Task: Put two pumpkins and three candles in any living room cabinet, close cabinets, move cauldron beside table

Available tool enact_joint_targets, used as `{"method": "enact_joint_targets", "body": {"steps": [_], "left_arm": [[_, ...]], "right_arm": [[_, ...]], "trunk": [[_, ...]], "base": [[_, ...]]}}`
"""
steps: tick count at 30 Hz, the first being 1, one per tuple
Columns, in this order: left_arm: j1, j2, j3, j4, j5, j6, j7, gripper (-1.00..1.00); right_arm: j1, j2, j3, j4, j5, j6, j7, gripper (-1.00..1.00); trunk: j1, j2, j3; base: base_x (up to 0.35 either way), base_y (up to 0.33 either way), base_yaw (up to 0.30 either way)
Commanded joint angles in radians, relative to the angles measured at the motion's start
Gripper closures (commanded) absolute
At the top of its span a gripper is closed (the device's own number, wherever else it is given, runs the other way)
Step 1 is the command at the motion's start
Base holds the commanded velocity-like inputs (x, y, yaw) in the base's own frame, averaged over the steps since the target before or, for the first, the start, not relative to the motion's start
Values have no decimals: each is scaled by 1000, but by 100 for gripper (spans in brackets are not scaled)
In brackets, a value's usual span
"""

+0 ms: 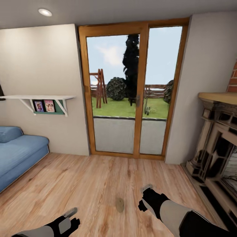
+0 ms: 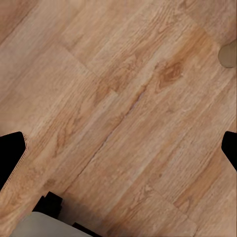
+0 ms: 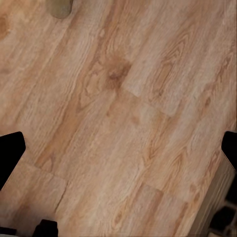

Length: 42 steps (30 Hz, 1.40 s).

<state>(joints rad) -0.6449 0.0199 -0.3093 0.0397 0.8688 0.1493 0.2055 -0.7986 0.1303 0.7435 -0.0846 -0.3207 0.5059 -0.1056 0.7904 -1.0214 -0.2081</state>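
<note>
Nearest me, both arms hung low over the wood floor (image 1: pixel 82 184). The left gripper (image 2: pixel 121 148) and right gripper (image 3: pixel 123 148) each stood spread, holding nothing. Between them a squat olive candle (image 1: pixel 119 204) sat on the boards. Farther off stood a blue sofa (image 1: pixel 16 154), a fireplace (image 1: pixel 217 144), a shelf (image 1: pixel 36 97) with two photos, no writing legible, and a glass door (image 1: pixel 131 92).

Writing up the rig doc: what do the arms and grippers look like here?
Both arms have pale grey shells with black joints. The left gripper and right gripper are black with grey finger pads; in the wrist views the fingertips show plain black. No cables or markings visible.
</note>
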Motion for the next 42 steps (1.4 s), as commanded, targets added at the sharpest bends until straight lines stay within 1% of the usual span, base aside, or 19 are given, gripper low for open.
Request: {"method": "enact_joint_targets", "body": {"steps": [1,9,14,20,23,24,26,27,31,33,34,36,38,39,40,41,42], "left_arm": [[-1,0,-9,0,7,4,2,-100],[-1,0,-10,1,7,5,2,-100],[-1,0,-10,0,7,5,2,-100],[-1,2,-9,-2,8,4,2,-100],[-1,3,-9,-6,8,4,0,-100],[-1,4,-10,-8,8,4,-2,-100],[-1,4,-11,-9,7,4,-4,-100],[-1,4,-12,-11,5,4,-5,-100],[-1,3,-14,-24,2,4,-7,-100],[-1,3,-16,-39,0,5,-7,-100],[-1,5,-17,-72,-3,8,-8,-100],[-2,10,-16,-89,-5,14,-9,-100],[-2,15,-16,-98,-5,30,-10,-100],[-2,19,-16,-120,-5,76,-9,-100],[-2,20,-16,-137,-5,106,-9,-100],[-2,21,-16,-146,-5,121,-9,-100],[-3,23,-16,-290,-9,288,-1,-100]], "right_arm": [[-1,0,7,-1,-11,5,-6,-100],[-1,0,5,-1,-12,5,-6,-100],[-1,0,4,-1,-14,5,-6,-100],[-1,-1,-7,-2,-21,2,-5,-100],[-1,-2,-54,-3,-22,2,-6,-100],[-1,-2,-85,-4,-23,2,-6,-100],[-1,-2,-116,-5,-23,2,-5,-100],[-1,-1,-152,-6,-22,2,-5,-100],[-1,-1,-182,-8,-22,-8,-5,-100],[-1,-1,-189,-8,-23,-22,-6,-100],[-1,-1,-195,-9,-23,-40,-7,-100],[-1,-1,-197,-9,-24,-45,-7,-100],[-1,-1,-198,-9,-24,-46,-6,-100],[-1,-1,-198,-9,-24,-46,-5,-100],[-1,-1,-199,-9,-24,-46,-4,-100],[-1,-1,-199,-9,-24,-46,-4,-100],[-1,-1,-211,-9,-41,-48,-6,-100]], "trunk": [[1,-2,-1],[1,-2,-1],[1,-2,-1],[1,-2,-1],[1,-2,-1],[1,-2,-1],[1,-2,-1],[1,-2,-1],[1,-2,-1],[1,-2,-1],[5,-9,-5],[12,-23,-11],[20,-37,-17],[24,-44,-20],[28,-51,-23],[31,-58,-26],[35,-65,-30]], "base": [[165,122,293],[197,100,286],[311,17,67],[57,1,4],[8,0,1],[4,0,0],[3,0,0],[1,0,0],[0,0,0],[0,0,0],[0,0,0],[0,0,0],[0,0,0],[0,0,0],[0,0,0],[0,0,0],[0,0,0]]}}
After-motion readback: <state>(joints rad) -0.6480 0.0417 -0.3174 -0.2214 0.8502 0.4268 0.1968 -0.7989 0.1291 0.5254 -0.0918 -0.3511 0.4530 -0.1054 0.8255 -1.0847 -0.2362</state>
